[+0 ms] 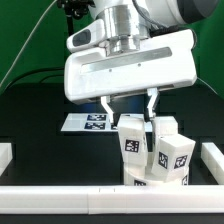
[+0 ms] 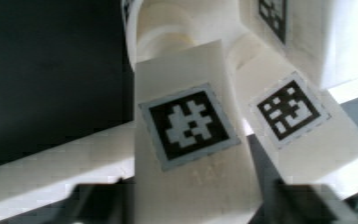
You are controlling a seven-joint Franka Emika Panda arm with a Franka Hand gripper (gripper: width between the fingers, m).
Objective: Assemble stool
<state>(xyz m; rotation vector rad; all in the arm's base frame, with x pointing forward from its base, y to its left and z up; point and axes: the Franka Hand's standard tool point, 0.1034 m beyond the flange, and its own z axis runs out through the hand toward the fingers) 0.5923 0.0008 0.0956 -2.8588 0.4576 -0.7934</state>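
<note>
Just left of the exterior view's centre the marker board (image 1: 88,121) lies flat on the black worktop (image 1: 40,130). Right of it, the pincer (image 1: 128,116) opens at an upright stool leg (image 1: 131,140) among near-right legs (image 1: 172,155); assembly looks partway, seat hidden.

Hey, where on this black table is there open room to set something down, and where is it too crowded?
Free: the bare black table on the exterior view's left, bordered by the flat white marker board, the white border block and the near white rail. Crowded: the exterior view's right, where the gripper hangs over the clustered white tagged stool legs.
</note>
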